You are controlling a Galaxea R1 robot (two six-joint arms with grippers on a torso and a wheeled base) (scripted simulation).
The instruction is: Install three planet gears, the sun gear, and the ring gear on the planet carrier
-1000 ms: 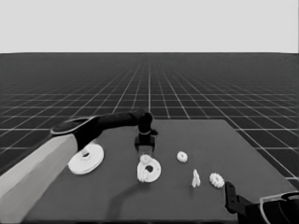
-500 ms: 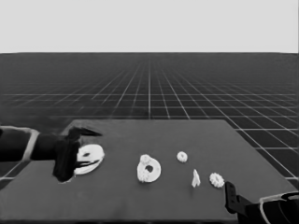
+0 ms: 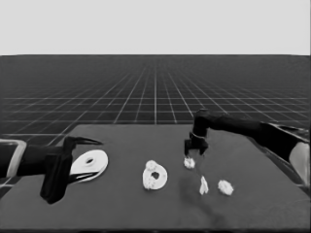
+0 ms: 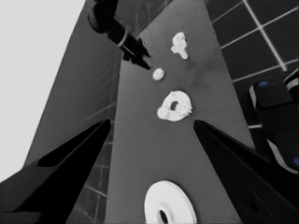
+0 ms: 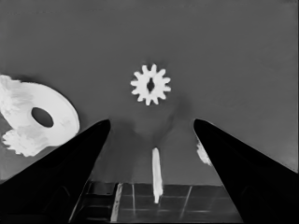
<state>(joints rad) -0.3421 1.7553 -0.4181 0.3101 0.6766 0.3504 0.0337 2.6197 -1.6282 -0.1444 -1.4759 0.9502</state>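
My right gripper (image 3: pixel 195 153) hangs open just above a small toothed gear (image 3: pixel 189 163). In the right wrist view that gear (image 5: pixel 150 84) lies ahead of the spread fingers, untouched. The smaller round part (image 3: pixel 155 177) sits mid-table with two gears on its rim (image 5: pixel 16 140). Another gear (image 3: pixel 225 187) and the thin white piece (image 3: pixel 203 185) lie nearer the front right. The larger round part (image 3: pixel 90 165) rests at the table's left end under my parked, open left gripper (image 3: pixel 83 160), not held.
The right arm (image 3: pixel 252 128) stretches in from the right edge over the table's back right. The left arm (image 3: pixel 29 162) stands at the left edge. Dark machinery with blue lights (image 4: pixel 275 116) shows past the table's edge in the left wrist view.
The left arm drew back from the smaller round part to the table's left end. The right arm came out of the lower right corner and reached over the lone gear.
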